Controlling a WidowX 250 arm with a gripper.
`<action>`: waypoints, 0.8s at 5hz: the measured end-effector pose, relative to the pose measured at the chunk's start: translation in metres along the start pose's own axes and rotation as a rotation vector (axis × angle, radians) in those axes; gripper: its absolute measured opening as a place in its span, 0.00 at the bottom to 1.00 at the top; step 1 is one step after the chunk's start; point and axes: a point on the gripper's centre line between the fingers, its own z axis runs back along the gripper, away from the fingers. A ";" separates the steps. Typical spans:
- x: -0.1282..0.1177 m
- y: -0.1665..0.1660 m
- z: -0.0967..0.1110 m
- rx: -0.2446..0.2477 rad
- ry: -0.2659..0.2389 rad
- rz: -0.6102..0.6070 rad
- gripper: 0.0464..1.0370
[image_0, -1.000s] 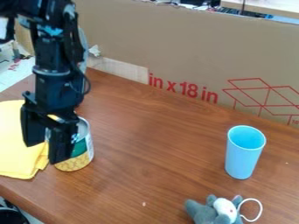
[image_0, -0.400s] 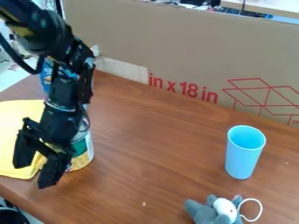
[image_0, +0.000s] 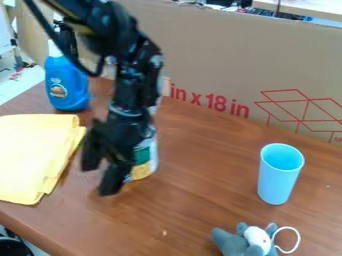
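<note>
Can (image_0: 142, 156), with a green, white and yellow label, standing upright on the left-centre part of the desk (image_0: 200, 200); its upper part is largely hidden by the black arm (image_0: 130, 75), which enters at the top left and slants downward. The hand (image_0: 100, 179) hangs low at the near left side of the can. It is open: its two dark fingers stand apart, one farther left and the other nearer and more to the right, and nothing is gripped between them. The hand overlaps the can in this view, and whether the two touch cannot be told.

To the left of the hand lies a folded yellow cloth (image_0: 33, 155), flat on the desk and running out of view at the left edge. Beyond the cloth, at the far left of the desk, a blue bottle (image_0: 67, 87) with a label on its front stands upright. To the right, well apart from the can, a light blue cup (image_0: 277, 180) stands with its mouth upward. At the near edge of the view, left of the cup and nearer, lies a grey and white stuffed toy (image_0: 234, 244), partly cut off, with a white cord loop (image_0: 297, 239) at its right side. A large cardboard panel (image_0: 220, 60) with red print rises along the far side of the desk.
</note>
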 end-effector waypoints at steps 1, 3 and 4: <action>0.027 -0.022 0.016 -0.016 -0.109 -0.159 0.97; 0.077 -0.027 0.048 -0.152 -0.355 -0.184 0.97; 0.091 -0.013 0.055 -0.173 -0.439 -0.136 0.97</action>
